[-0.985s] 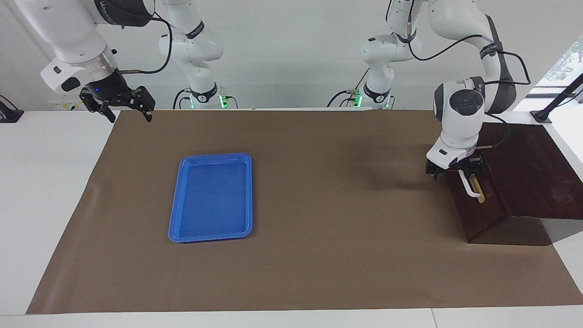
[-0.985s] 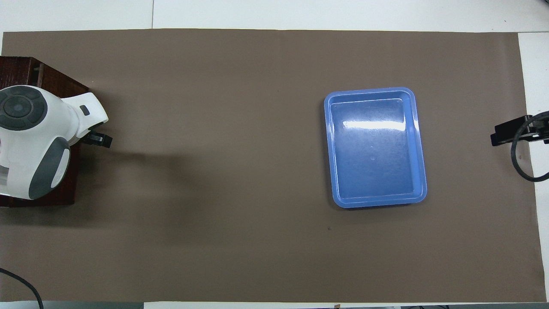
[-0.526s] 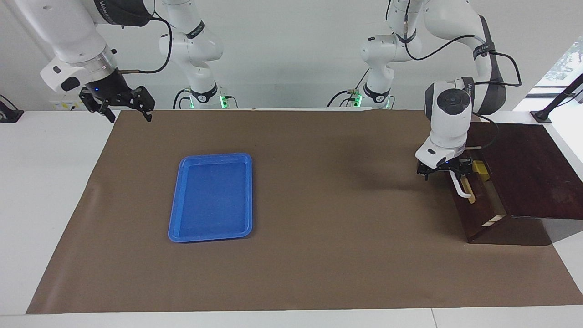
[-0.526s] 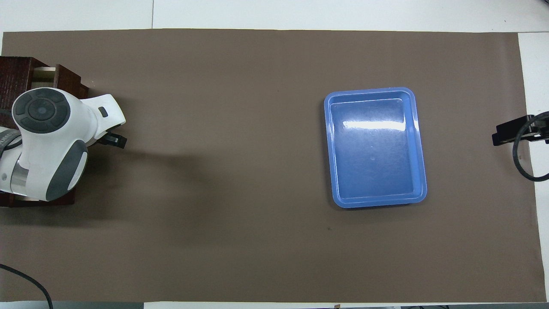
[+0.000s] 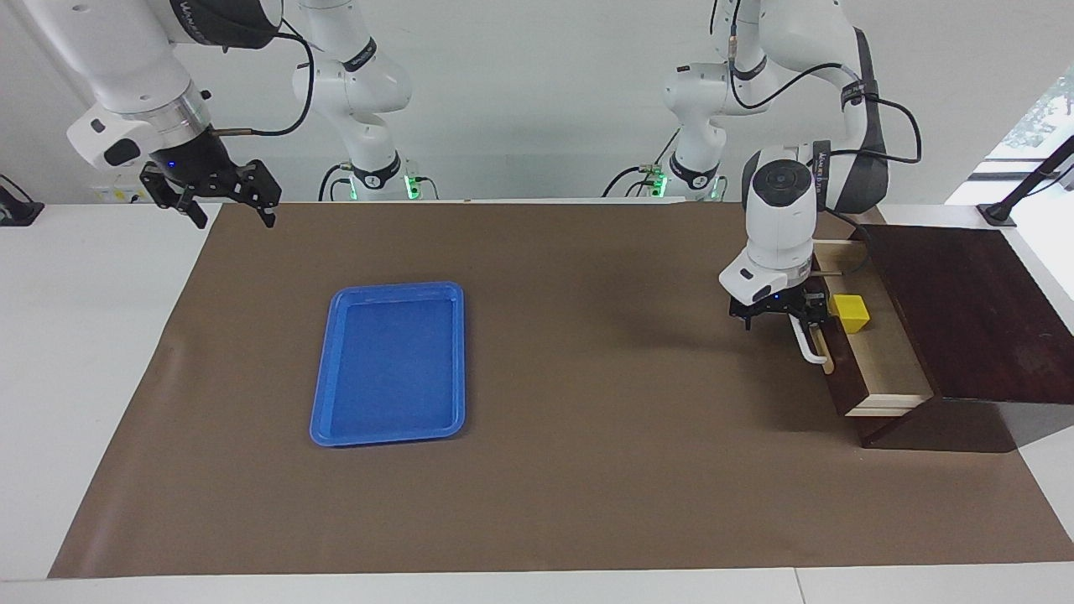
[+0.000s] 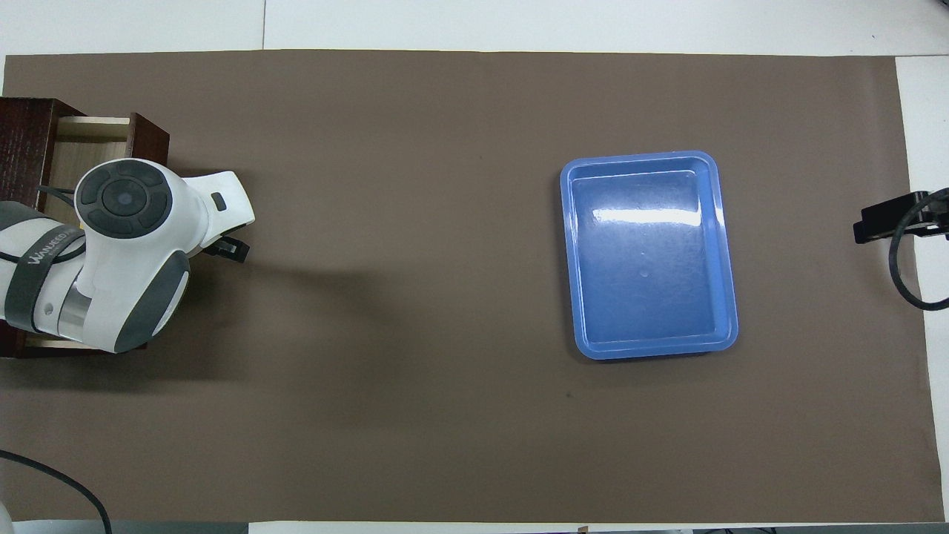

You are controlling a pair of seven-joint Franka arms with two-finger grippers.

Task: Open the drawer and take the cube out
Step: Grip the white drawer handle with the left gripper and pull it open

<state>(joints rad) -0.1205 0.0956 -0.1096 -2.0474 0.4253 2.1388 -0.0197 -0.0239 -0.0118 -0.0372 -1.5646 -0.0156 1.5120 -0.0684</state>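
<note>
Two arms are mine. My left arm arches down from its base, wrist vertical. My left gripper (image 5: 779, 317) hangs low at the front of the dark brown wooden drawer (image 5: 883, 373), at the robots' end of its white bar handle (image 5: 807, 344). Its fingers stand spread and clamp nothing; I cannot tell whether they touch the bar. From overhead the wrist hides most of the drawer, and only the gripper's dark tip (image 6: 226, 250) shows.

The drawer stands drawn out of its dark wooden box (image 5: 965, 310), its pale wood floor exposed. The small bright yellow cube (image 5: 850, 312) rests on that floor, just beside my left gripper, between the handle and the box, near the middle of the drawer's length.

My right arm waits, held high. My right gripper (image 5: 232, 210) is released and empty, over the edge of the brown paper mat (image 5: 587, 470) at that arm's end of the table.

A blue rectangular plastic tray (image 5: 394, 288) lies flat on the mat, well apart from my left gripper and closer to the right one. The mat covers most of a white table (image 5: 92, 377), and a plain white wall (image 5: 537, 84) closes the room.
</note>
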